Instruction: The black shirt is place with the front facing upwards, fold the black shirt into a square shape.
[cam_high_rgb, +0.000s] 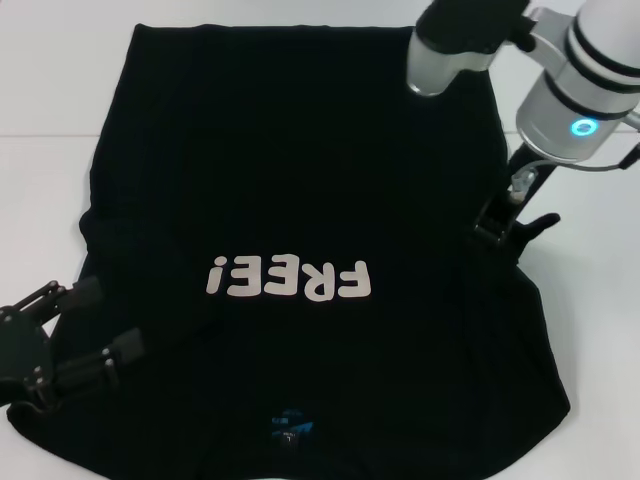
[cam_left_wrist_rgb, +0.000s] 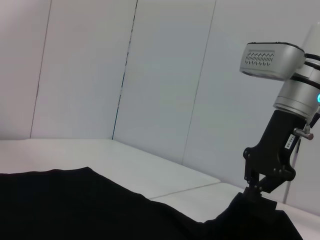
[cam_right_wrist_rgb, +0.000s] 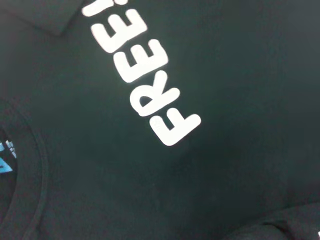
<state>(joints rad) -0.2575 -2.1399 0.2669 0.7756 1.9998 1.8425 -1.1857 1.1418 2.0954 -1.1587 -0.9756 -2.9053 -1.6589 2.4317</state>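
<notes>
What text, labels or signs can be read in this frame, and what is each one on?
"FREE!": pale block letters on the chest of the black shirt, upside down in the head view.
Blue neck label inside the collar: print too small to read.
Small white sticker on the right gripper: unreadable.

black shirt (cam_high_rgb: 300, 160) | chest lettering (cam_high_rgb: 290, 280): "FREE!" | neck label (cam_high_rgb: 290, 427): unreadable

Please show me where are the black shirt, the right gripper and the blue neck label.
black shirt (cam_high_rgb: 300, 150): head view, on the plain fabric above the lettering.
right gripper (cam_high_rgb: 512, 228): head view, at its tips on the shirt's edge.
blue neck label (cam_high_rgb: 290, 425): head view, inside the collar.
</notes>
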